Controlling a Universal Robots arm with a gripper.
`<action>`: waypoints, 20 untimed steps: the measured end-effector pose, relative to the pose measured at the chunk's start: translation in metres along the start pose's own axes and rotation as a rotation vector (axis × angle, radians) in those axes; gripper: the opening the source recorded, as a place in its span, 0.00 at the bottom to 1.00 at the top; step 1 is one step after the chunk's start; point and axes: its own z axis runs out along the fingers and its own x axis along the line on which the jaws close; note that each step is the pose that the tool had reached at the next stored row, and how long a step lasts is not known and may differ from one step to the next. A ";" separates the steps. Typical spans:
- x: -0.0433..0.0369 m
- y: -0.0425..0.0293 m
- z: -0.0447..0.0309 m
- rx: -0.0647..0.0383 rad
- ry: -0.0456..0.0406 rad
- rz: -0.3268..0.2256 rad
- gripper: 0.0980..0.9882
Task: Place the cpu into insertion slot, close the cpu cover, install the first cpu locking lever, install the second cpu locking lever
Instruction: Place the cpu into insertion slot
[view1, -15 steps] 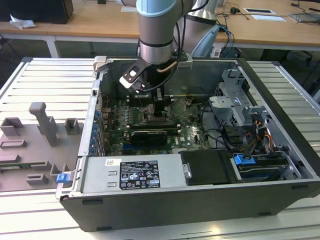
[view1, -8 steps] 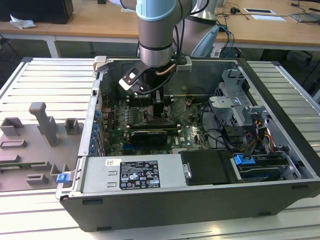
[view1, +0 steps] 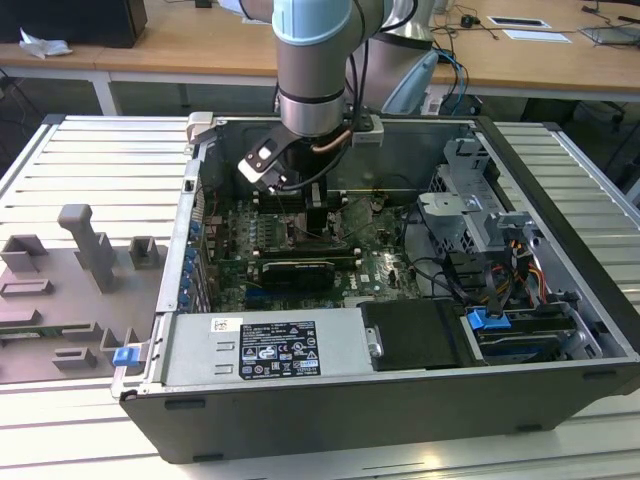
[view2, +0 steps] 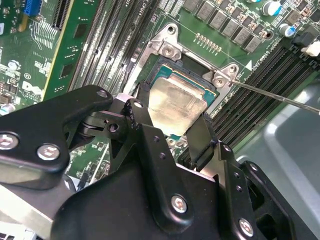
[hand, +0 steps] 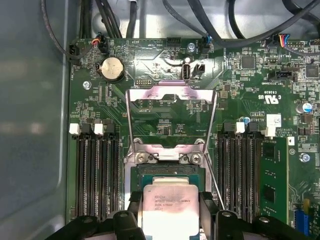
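Observation:
My gripper (view2: 172, 117) is shut on the cpu (view2: 176, 104), a flat square chip with a pale silver top. One black finger (view2: 136, 114) presses each opposite edge. The cpu (hand: 170, 204) hangs just over the open insertion slot (hand: 167, 172), tilted slightly and offset from it. The cpu cover (hand: 170, 94), a thin silver frame with a cut-out middle, is swung up and away from the slot. A thin wire locking lever (view2: 280, 97) sticks out beside the socket, unlatched. In the exterior view the gripper (view1: 318, 215) reaches down into the open computer case (view1: 330, 420).
Memory slots (hand: 95, 170) flank the socket on both sides. A long black expansion card (view1: 297, 272) lies just in front of the gripper. A power supply (view1: 265, 350), drive cage (view1: 480, 215) and cables (view1: 440, 270) crowd the case. A grey fixture plate (view1: 70, 290) sits at the exterior view's left.

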 end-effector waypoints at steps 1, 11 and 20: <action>0.0002 0.0001 0.0007 0.000 0.0000 0.001 0.50; 0.0023 0.0022 0.0096 0.001 -0.0020 0.021 0.50; 0.0023 0.0020 0.0127 0.001 -0.0020 0.021 0.50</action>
